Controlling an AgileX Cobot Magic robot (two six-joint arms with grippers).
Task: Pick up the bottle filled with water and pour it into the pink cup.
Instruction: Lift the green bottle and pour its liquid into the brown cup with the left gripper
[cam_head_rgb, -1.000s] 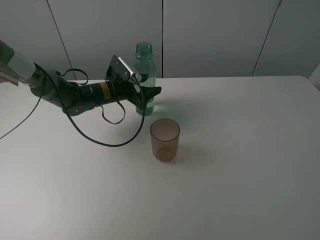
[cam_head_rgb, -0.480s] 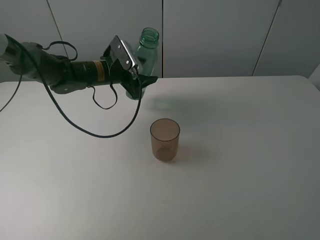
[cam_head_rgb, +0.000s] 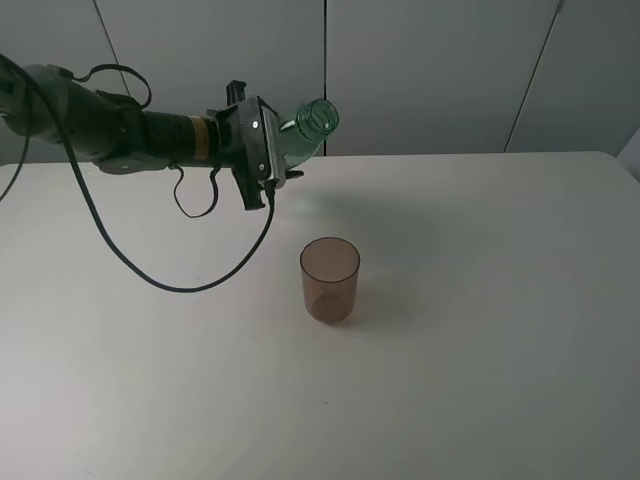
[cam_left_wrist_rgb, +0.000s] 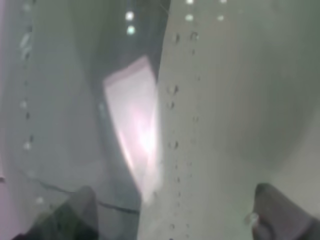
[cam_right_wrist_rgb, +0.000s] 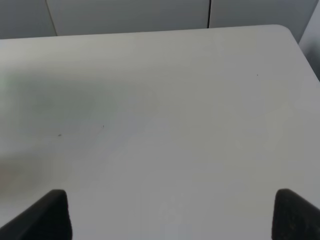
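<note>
Green, see-through, capless bottle (cam_head_rgb: 306, 133), tilted, pinched tight in left gripper (cam_head_rgb: 274, 165).

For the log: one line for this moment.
left claw: shut on bottle | bottle: off table, tilted | pink cup: upright on table

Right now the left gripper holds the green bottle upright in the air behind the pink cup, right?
Not upright. The exterior high view shows the green bottle tilted, its open mouth leaning toward the right of that view. The rest stands: the left gripper holds it in the air behind the pink cup.
</note>
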